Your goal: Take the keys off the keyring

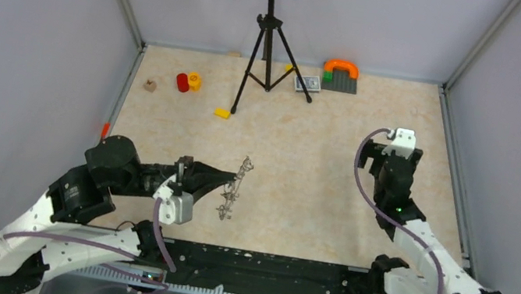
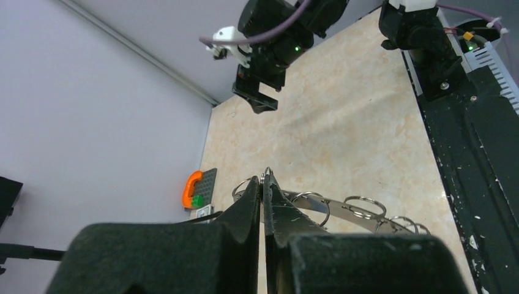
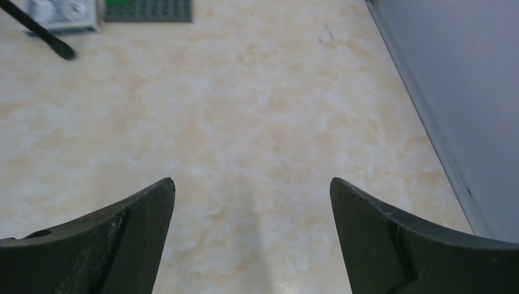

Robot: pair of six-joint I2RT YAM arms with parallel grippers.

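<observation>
We see a beige marbled tabletop (image 1: 329, 189). Over its right side our right gripper (image 3: 252, 184) hangs with jaws spread wide, holding nothing. Our left gripper (image 2: 265, 184) is clenched on the silver keyring of linked metal rings (image 1: 232, 194), mid-table.

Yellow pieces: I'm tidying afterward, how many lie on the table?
3 yellow pieces: one beside the red cylinder, one by a foot of the tripod, one against another leg. Others may be hidden.
</observation>
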